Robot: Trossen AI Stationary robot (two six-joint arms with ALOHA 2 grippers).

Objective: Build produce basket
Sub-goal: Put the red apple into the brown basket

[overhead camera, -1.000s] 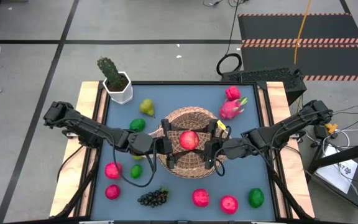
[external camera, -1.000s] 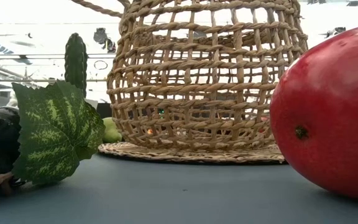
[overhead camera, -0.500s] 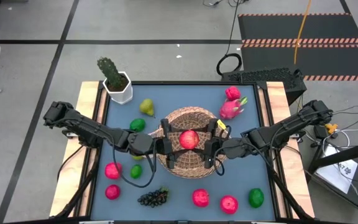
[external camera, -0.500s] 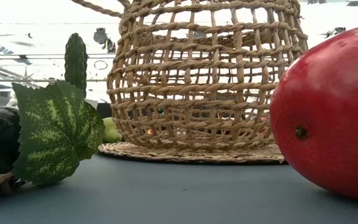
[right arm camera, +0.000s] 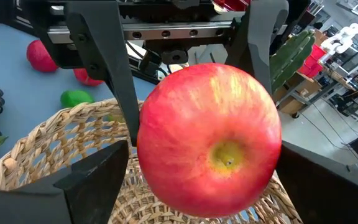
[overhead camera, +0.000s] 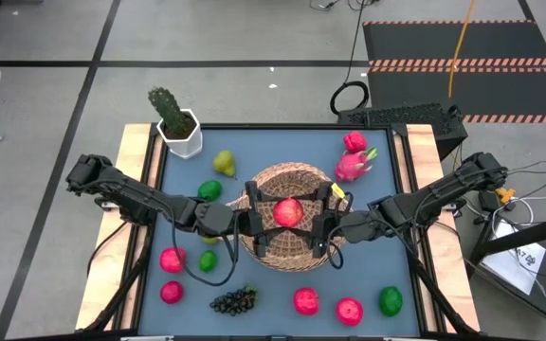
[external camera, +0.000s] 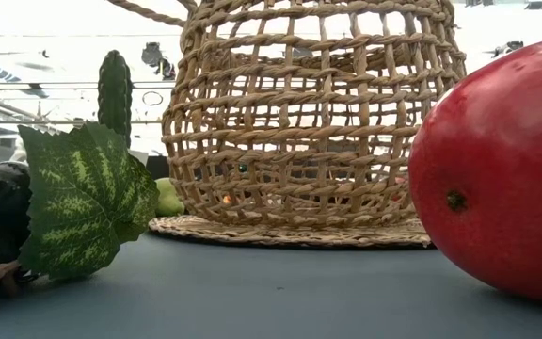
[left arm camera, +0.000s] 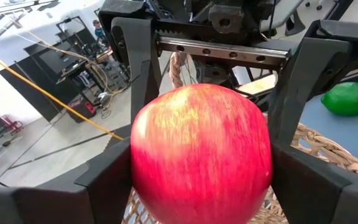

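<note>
**Apple Held Above Basket**

Dark blue table (overhead camera: 183, 189): the woven wicker basket (overhead camera: 292, 248) sits at centre. The left gripper (overhead camera: 257, 224) and right gripper (overhead camera: 322, 227) both flank one smooth red apple (overhead camera: 288, 212) above it; the left one bears the apple. Fingertips are hidden. Outside the basket: five red fruits, three limes.

The dark left arm reaches in from the table's left edge, its forearm stretched toward the middle; the left gripper (overhead camera: 257, 218) points inward with its two dark fingers (left arm camera: 112, 180) spread wide on either side of a round red apple (overhead camera: 288, 212); the dark right arm mirrors it from the right edge; the right gripper (overhead camera: 322, 220) faces the left one, fingers (right arm camera: 95, 183) likewise wide about that apple.
</note>
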